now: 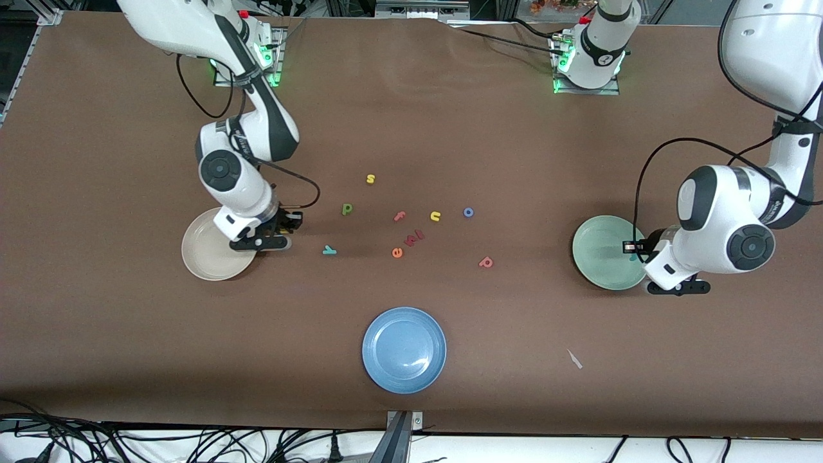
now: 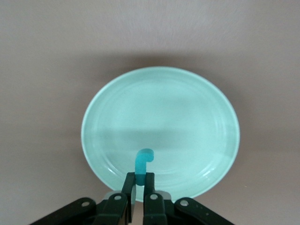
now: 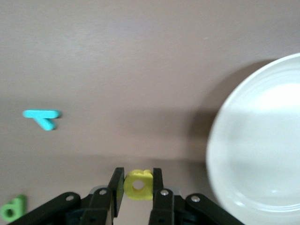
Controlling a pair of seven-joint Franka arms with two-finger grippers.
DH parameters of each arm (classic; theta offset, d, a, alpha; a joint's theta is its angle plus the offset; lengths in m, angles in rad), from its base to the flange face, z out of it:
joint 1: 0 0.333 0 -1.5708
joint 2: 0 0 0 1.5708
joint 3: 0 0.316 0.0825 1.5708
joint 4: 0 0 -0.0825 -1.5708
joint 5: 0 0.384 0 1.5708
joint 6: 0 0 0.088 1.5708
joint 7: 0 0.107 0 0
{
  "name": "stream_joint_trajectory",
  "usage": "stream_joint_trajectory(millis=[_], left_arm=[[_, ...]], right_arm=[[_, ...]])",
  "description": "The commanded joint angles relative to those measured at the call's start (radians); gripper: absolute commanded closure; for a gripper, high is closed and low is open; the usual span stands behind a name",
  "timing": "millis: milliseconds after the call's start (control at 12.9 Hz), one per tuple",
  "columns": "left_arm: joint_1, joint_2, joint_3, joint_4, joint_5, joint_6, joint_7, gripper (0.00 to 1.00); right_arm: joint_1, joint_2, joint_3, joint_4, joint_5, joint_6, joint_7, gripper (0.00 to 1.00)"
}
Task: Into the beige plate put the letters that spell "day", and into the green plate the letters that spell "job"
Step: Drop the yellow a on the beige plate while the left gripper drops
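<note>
My left gripper [image 2: 139, 180] is shut on the teal j [image 2: 143, 161], which hangs over the green plate [image 2: 159, 117] close to its rim. In the front view that gripper [image 1: 634, 252] is at the green plate's [image 1: 601, 251] edge. My right gripper [image 3: 138, 178] is shut on the yellow a [image 3: 138, 185] above bare table, beside the beige plate [image 3: 262, 154]. The front view shows this gripper [image 1: 294, 222] at the edge of the beige plate [image 1: 206, 257]. On the table lie the teal y [image 1: 329, 250], the green letter [image 1: 347, 208], the blue o [image 1: 469, 212] and the red b/p [image 1: 486, 262].
A blue plate [image 1: 404, 349] sits nearer the front camera than the letters. A yellow s [image 1: 370, 179], pink f [image 1: 399, 217], yellow u [image 1: 435, 216], orange e [image 1: 397, 253] and a red letter [image 1: 416, 236] lie among the task letters.
</note>
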Motion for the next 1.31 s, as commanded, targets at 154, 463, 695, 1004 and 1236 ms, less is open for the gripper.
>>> stream_joint_trajectory(millis=[154,463,695,1004,1236], left_arm=[[-0.011,0.09,-0.009,0.006,0.028,0.048,-0.019,1.0],[-0.014,0.106,-0.011,0.01,0.028,0.056,-0.026,0.73],[-0.017,0.098,-0.012,0.017,0.026,0.047,-0.026,0.0],[-0.03,0.032,-0.023,0.039,0.023,0.025,-0.023,0.0],[-0.063,0.031,-0.09,0.137,0.014,-0.031,-0.027,0.0]], right_arm=[[0.003,-0.019,-0.111,-0.012,-0.005,-0.021,-0.259,0.84],[-0.008,-0.01,-0.185,-0.021,0.002,-0.019,-0.464,0.81],[-0.049,0.011,-0.185,-0.019,0.004,-0.015,-0.583,0.65],[-0.043,0.014,-0.159,-0.003,0.012,-0.022,-0.569,0.0],[-0.042,0.013,-0.069,0.024,0.01,-0.025,-0.486,0.0]])
